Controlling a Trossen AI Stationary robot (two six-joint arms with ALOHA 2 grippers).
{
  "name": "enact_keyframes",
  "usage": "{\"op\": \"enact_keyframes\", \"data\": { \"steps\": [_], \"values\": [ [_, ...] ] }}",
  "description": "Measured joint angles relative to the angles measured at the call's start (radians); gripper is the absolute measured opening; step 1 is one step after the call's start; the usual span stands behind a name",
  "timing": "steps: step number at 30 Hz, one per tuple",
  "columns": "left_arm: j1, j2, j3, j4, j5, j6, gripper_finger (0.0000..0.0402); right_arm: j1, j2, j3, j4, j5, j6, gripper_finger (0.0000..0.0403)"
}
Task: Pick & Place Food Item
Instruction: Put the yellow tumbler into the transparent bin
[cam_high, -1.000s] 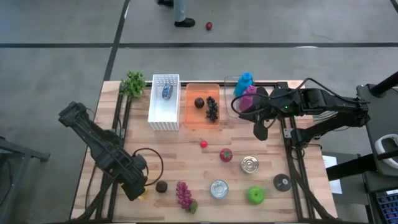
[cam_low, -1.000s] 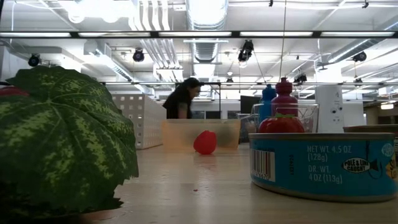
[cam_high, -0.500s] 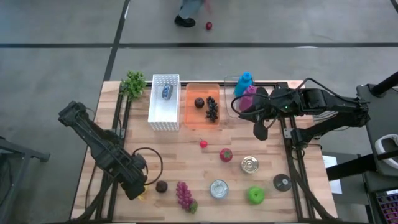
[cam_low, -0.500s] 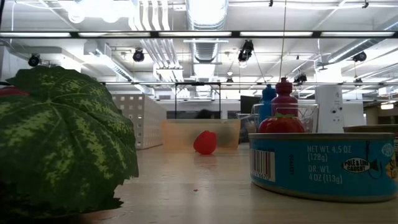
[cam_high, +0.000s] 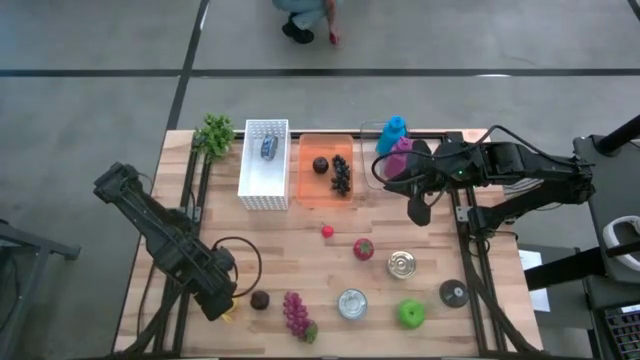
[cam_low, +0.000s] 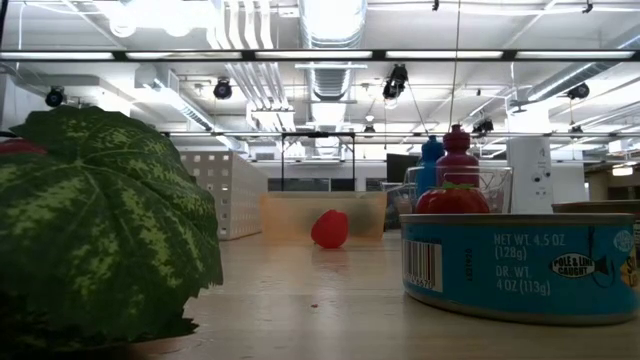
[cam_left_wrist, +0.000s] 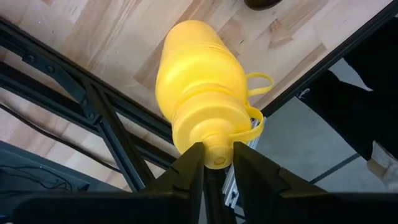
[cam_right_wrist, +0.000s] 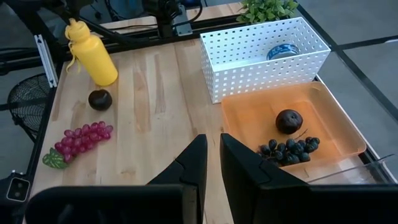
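Note:
A yellow bottle (cam_left_wrist: 199, 87) is at the table's near left corner (cam_right_wrist: 92, 53). My left gripper (cam_left_wrist: 216, 158) is above it, shut on its top; in the high view this gripper (cam_high: 218, 305) hides most of the bottle. My right gripper (cam_high: 418, 212) hangs shut and empty above the table's far right, its fingers (cam_right_wrist: 198, 163) pointing over the orange tray (cam_high: 310, 190). Lying loose are purple grapes (cam_high: 295, 312), a dark plum (cam_high: 260, 299), a strawberry (cam_high: 363, 248), a small red fruit (cam_high: 327, 231) and a green apple (cam_high: 410, 313). My left gripper pinches the bottle's small cap (cam_left_wrist: 216, 163) between its two fingers, one on each side. The fingers come from above, pointing steeply down. The bottle is tilted below them; the right wrist view shows its base (cam_right_wrist: 102, 76) low at the table, but whether it rests there I cannot tell.
A white perforated basket (cam_high: 250, 190) and a clear bin (cam_high: 372, 172) with a blue and a pink bottle flank the tray at the far edge. Two cans (cam_high: 351, 303) (cam_high: 401, 264) and a black disc (cam_high: 453, 293) are near right. A green plant (cam_high: 214, 133) is far left.
Neither arm has visibly moved. Beyond the table's far edge a person has bent down to the small red ball lying there, and has dropped out of the low view.

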Motion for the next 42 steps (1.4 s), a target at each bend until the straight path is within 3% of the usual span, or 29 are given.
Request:
{"op": "enact_keyframes", "data": {
  "steps": [9,17,42],
  "values": [
    [0.002,-0.001,-0.014,0.001,0.000,-0.022,0.0082,0.000,0.000,0.000,0.000,0.000,0.000,0.0038],
    [0.002,0.000,-0.014,0.001,0.000,-0.024,0.0045,0.000,0.000,0.000,0.000,0.000,0.000,0.0038],
    [0.009,-0.083,-0.019,-0.041,-0.008,-0.100,0.0038,0.000,0.000,0.000,0.000,0.000,0.000,0.0038]
  ]
}}
